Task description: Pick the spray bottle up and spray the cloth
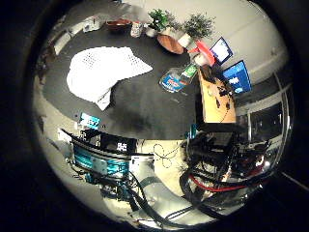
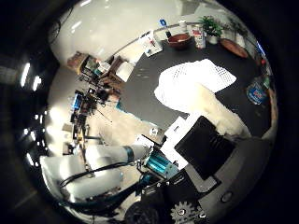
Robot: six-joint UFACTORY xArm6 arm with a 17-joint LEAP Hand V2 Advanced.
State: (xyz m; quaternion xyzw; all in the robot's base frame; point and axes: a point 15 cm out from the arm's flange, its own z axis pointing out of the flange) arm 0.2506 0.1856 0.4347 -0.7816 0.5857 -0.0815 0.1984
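The fingers (image 2: 219,116) reach out pale and fairly straight over the white cloth (image 2: 196,81), curled round nothing; the hand (image 2: 205,140) hangs high above the dark desk (image 2: 140,88).

In the little finger side view, the spray bottle (image 1: 177,79) stands upright on the desk, well apart from the cloth, beside the potted plants (image 1: 198,24) and a brown dish (image 1: 170,43).

In the thumb side view the bottle sits at the desk's far edge. Being upright, it may tip over under a touch or get nudged off, and a sideways grasp could miss the trigger.
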